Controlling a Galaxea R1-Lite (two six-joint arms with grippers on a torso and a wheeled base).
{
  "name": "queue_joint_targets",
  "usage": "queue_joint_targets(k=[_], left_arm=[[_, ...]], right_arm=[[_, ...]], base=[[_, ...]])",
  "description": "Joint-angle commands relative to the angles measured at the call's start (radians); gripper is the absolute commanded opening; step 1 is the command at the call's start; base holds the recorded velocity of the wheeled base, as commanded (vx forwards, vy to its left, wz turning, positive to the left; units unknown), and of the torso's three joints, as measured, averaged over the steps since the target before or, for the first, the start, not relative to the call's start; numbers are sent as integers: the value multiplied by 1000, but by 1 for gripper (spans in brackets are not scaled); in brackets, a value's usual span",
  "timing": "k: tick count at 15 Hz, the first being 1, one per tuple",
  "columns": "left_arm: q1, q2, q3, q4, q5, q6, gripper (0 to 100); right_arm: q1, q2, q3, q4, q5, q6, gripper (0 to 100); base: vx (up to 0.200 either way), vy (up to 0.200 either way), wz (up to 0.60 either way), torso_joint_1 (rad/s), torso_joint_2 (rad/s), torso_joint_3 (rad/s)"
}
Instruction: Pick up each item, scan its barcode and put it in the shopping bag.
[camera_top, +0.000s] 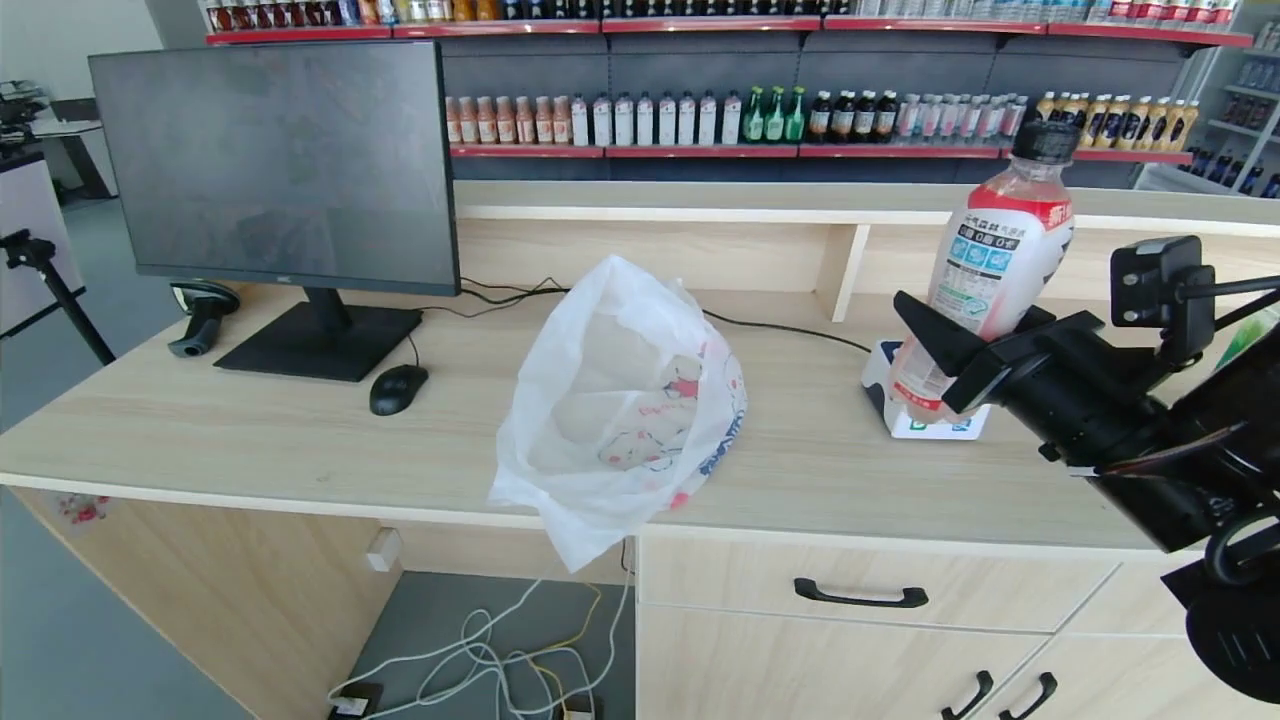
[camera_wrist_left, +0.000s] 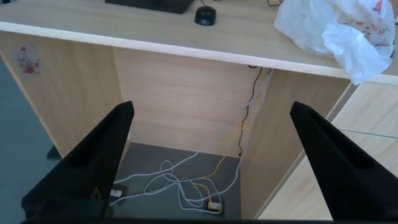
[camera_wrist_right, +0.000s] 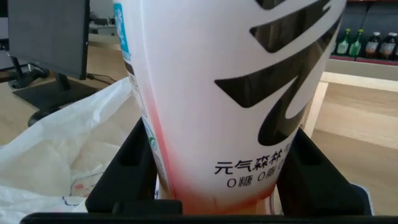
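Observation:
A pink drink bottle with a black cap and a white label is held upright, slightly tilted, over a small white scanner box on the right of the counter. My right gripper is shut on the bottle's lower half; in the right wrist view the bottle sits between the black fingers. An open white plastic shopping bag lies mid-counter, left of the bottle, its edge hanging over the front. My left gripper hangs open at about counter height, in front of the desk's knee space.
A monitor, a mouse and a handheld scanner stand on the counter's left. A raised wooden ledge runs along the back. Drawers sit under the right side; cables lie on the floor.

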Motion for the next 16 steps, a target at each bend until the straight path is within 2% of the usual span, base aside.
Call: queue_joint_targets(k=[1,3,8,12,16], left_arm=[[1,1,0,-1,0,0,100],[1,1,0,-1,0,0,100],[1,0,0,-1,0,0,100],[1,0,0,-1,0,0,100],[1,0,0,-1,-1,2,100]], right_arm=[[1,0,-2,0,0,-1,0],[15,5,-24,0,0,-1,0],[136,72,-97,0,0,27,0],[136,123,-157,0,0,50,0],[203,233,-278,0,0,90,0]], base=[[0,0,600,-7,2,2],[0,0,300,1,-1,-1],[0,0,0,0,0,0],[0,0,0,0,0,0],[0,0,0,0,0,0]])
